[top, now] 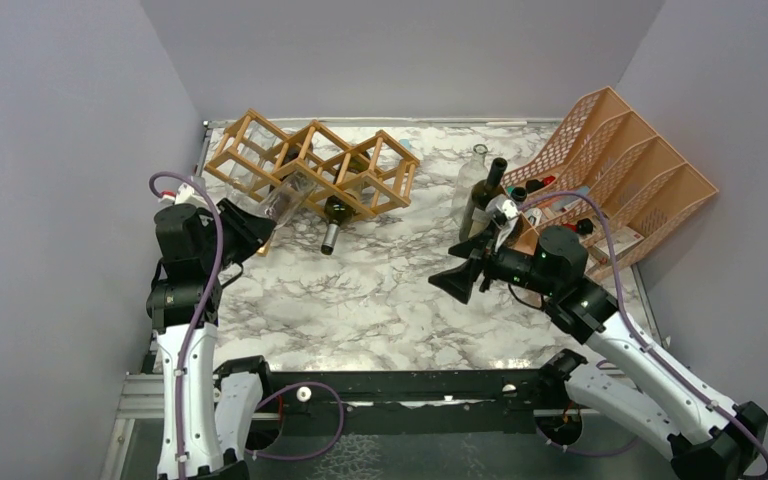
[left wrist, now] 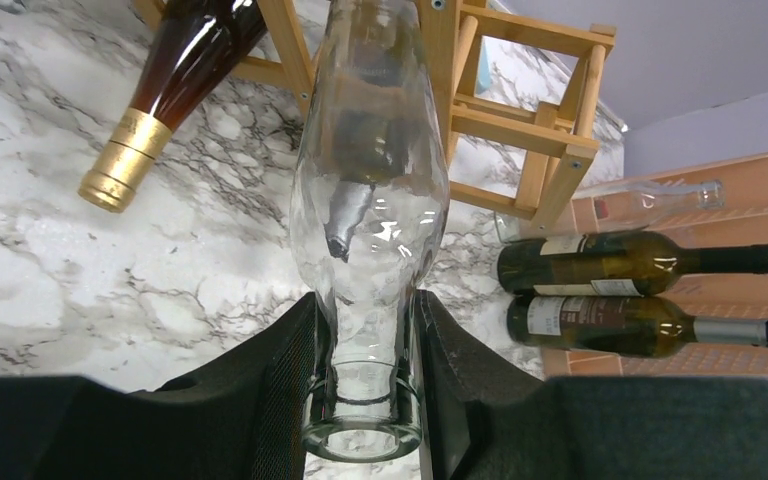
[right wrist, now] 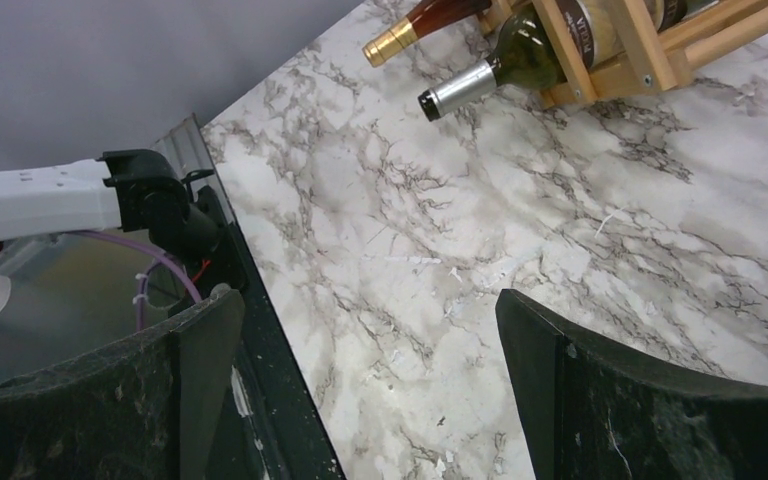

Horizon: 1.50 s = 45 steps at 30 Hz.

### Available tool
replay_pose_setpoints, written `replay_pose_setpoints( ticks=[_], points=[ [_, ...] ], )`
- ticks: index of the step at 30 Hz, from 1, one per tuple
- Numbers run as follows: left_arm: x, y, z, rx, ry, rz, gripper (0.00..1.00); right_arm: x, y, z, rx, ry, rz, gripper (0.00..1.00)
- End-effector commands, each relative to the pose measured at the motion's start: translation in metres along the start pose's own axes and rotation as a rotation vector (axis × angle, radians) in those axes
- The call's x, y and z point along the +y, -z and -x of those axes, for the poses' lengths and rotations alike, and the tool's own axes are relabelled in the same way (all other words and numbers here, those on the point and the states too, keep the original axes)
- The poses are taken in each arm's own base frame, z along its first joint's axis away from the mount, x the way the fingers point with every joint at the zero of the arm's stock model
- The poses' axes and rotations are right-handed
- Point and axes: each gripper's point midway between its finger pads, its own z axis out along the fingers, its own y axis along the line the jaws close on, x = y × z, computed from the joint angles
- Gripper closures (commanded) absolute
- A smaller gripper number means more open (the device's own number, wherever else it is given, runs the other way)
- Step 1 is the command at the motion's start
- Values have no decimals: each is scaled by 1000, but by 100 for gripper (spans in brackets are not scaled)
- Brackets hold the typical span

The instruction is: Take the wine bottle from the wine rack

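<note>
The light wooden wine rack (top: 312, 160) lies at the back left of the marble table (top: 390, 300). My left gripper (top: 261, 229) is shut on the neck of a clear, empty wine bottle (top: 286, 199). The black fingers (left wrist: 285, 380) press both sides of the neck of the clear bottle (left wrist: 370, 200), whose far end still reaches among the bars of the rack (left wrist: 520, 110). Lower down, an amber gold-capped bottle (left wrist: 160, 100) and a green bottle (top: 332, 222) lie in the rack. My right gripper (top: 457, 281) hovers open over mid table, its jaws wide apart around nothing (right wrist: 370, 370).
A peach mesh file organizer (top: 625, 165) stands at the back right. In front of it stand dark bottles (top: 481, 199) and a clear one (top: 474, 165). The right wrist view shows the green bottle's silver-capped neck (right wrist: 465, 85) and the table's near left edge (right wrist: 260, 330).
</note>
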Motion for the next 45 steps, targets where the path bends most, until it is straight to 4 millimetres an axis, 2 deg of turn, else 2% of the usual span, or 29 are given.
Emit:
replay_pose_setpoints(
  ticks=[1, 7, 12, 13, 18, 23, 30, 34, 40, 45],
  points=[
    [-15, 16, 17, -54, -129, -21, 100, 14, -7, 23, -28, 9, 66, 0],
    [-6, 31, 17, -61, -206, 47, 100, 40, -33, 28, 3, 53, 132, 0],
    [3, 38, 12, -49, -278, 105, 100, 65, -78, 12, 98, 182, 145, 0],
    [5, 38, 11, -45, -290, 113, 100, 66, -91, 4, 128, 203, 136, 0],
    [11, 37, -6, 31, -346, 111, 100, 73, -135, -2, 119, 270, 187, 0],
    [15, 36, -21, 94, -390, 102, 100, 83, -174, 8, -17, 406, 286, 1],
    [12, 36, -37, 139, -400, 48, 100, 88, -237, 4, -85, 556, 367, 3],
    [10, 35, -45, 166, -405, 23, 100, 98, -257, 1, -151, 611, 444, 3],
    [5, 35, -48, 180, -422, 1, 100, 101, -278, -23, -165, 679, 516, 4],
    [0, 37, -46, 175, -431, -10, 100, 99, -295, -33, -173, 717, 464, 7]
  ],
)
